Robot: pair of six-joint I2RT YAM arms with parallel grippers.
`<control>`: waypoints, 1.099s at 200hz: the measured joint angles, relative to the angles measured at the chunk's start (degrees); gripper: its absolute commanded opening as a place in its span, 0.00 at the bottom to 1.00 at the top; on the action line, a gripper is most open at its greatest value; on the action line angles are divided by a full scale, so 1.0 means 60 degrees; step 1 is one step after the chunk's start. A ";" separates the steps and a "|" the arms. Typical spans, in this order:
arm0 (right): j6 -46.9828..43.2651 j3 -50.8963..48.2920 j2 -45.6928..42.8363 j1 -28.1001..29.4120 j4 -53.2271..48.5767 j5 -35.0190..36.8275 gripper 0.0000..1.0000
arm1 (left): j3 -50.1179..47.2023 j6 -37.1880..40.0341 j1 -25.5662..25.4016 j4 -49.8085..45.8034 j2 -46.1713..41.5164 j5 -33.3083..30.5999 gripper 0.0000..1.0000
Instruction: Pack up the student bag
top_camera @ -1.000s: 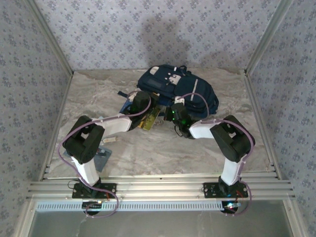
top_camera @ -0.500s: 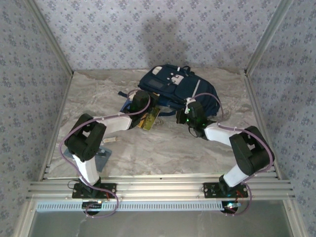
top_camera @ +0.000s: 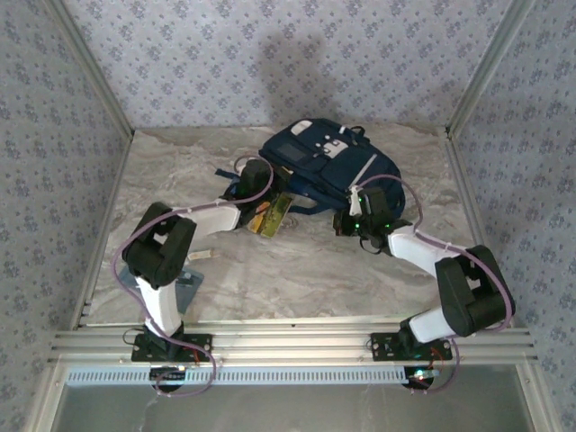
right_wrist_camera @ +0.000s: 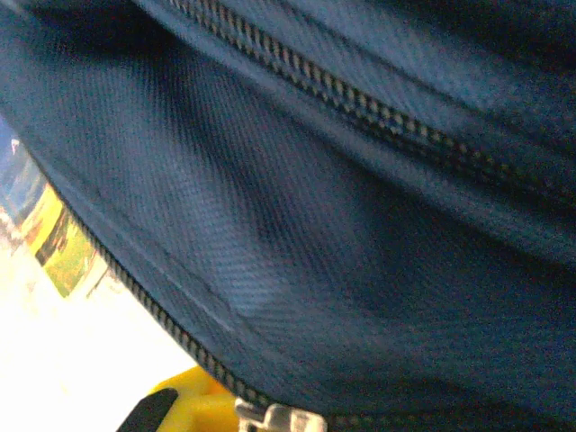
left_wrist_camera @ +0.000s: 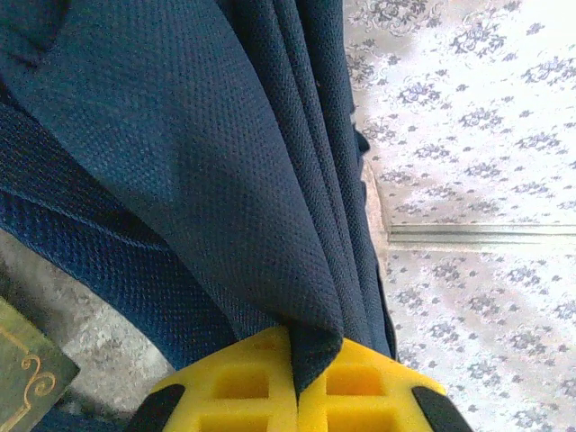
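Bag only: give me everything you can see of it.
The bag is a navy woven-fabric backpack with white patches, a white stripe, a grey front panel and dark straps. It lies on the table toward the back, front panel up. The right wrist view shows two zipper lines and a metal pull. The left gripper is shut on a fold of its fabric. The right gripper is shut at its near edge, by the pull. A book lies beside its near-left edge.
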 measured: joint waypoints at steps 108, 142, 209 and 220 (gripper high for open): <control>0.0976 0.0474 -0.0131 -0.0229 -0.2397 -0.1399 0.00 | 0.2783 0.1439 0.1078 -0.0525 0.2422 0.1989 0.99; 0.1982 0.0998 0.0659 0.0233 -0.2062 -0.1956 0.00 | 0.2688 0.1497 0.1526 -0.1024 0.2004 0.2269 0.99; 0.3111 0.2718 0.2080 0.0747 -0.1188 -0.3027 0.00 | -0.0688 0.0994 0.0812 -0.1202 -0.1333 0.2415 0.92; 0.3195 0.2827 0.2175 0.0816 -0.1162 -0.3078 0.00 | -0.0918 0.0798 0.0579 -0.0994 -0.1370 0.2412 0.91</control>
